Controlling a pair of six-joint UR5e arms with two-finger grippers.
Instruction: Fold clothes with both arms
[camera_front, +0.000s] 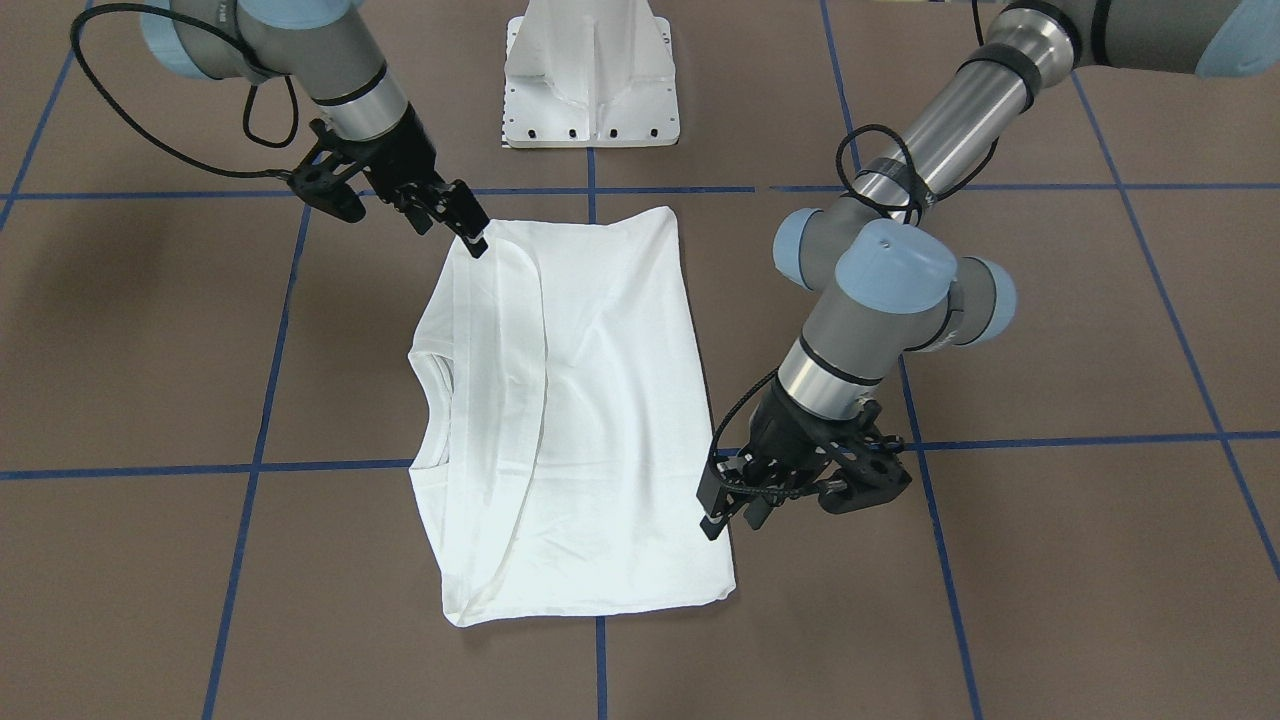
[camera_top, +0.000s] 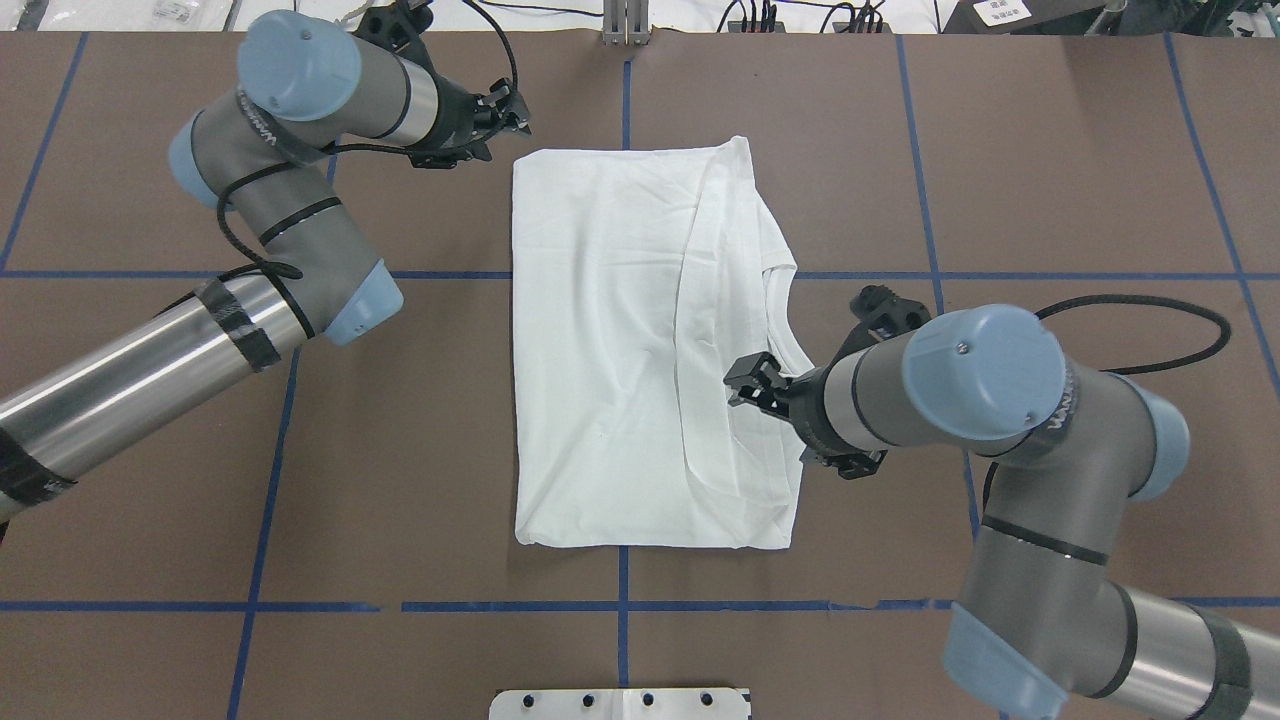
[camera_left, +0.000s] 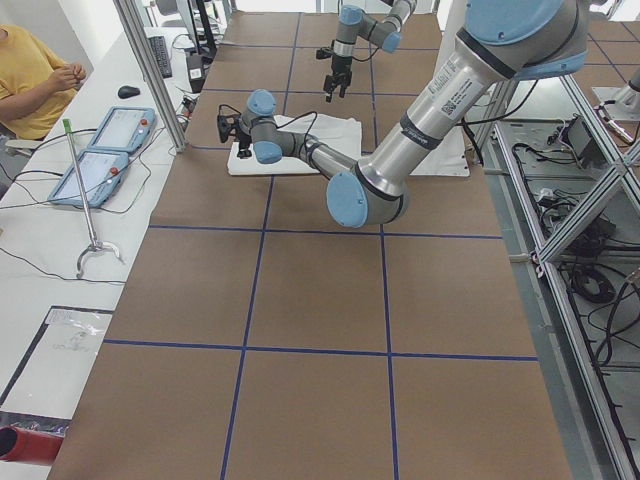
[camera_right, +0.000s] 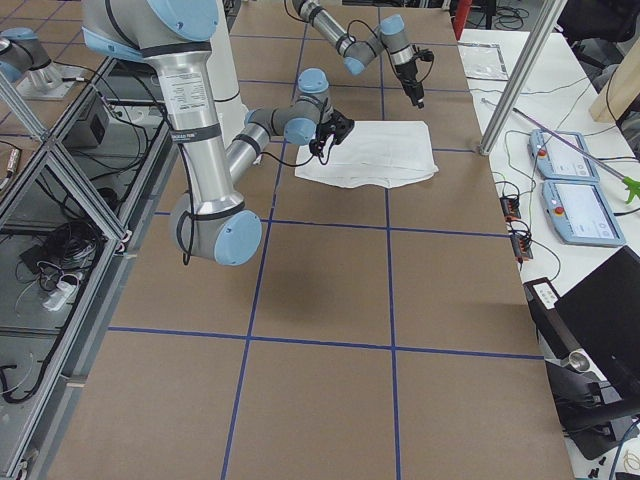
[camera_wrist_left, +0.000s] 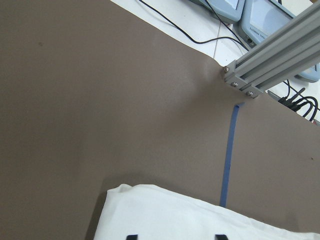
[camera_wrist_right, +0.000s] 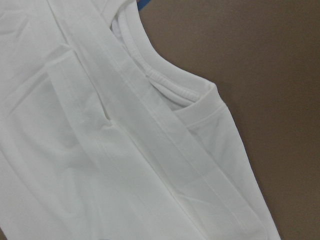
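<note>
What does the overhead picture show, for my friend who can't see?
A white shirt lies folded into a long rectangle on a brown table. The left fingers hover at its far corner, the right fingers near its collar.

Left gripper (camera_front: 733, 512) hangs low, jaws half open, while right gripper (camera_front: 462, 225) tilts downward.

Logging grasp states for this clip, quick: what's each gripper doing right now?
Left gripper: jaws open, holding nothing, over a corner of the shirt.
Right gripper: jaws look open, holding nothing, over the shirt.
</note>
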